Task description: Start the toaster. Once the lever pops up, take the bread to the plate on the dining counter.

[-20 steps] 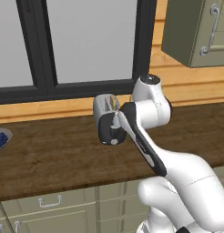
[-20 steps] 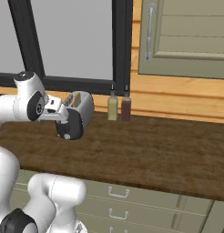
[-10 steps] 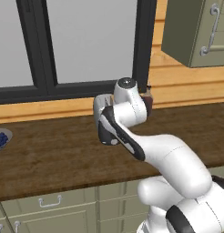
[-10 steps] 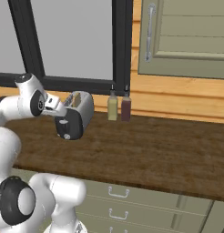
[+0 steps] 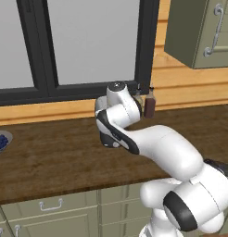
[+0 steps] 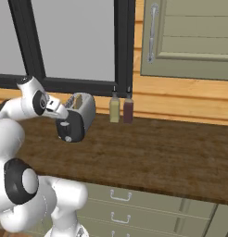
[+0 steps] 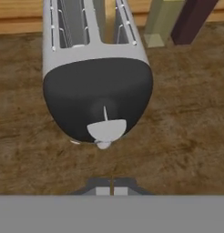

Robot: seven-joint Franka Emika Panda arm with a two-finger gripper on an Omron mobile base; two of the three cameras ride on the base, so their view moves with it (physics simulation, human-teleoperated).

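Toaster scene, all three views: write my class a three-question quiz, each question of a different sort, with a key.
1. True or false: the hand has its fingertips together.
2. What stands beside the toaster? A two bottles B a kettle C a mug
3. Fill in: the toaster's end panel facing the hand is ___.
Key: 1 true; 2 A; 3 black.
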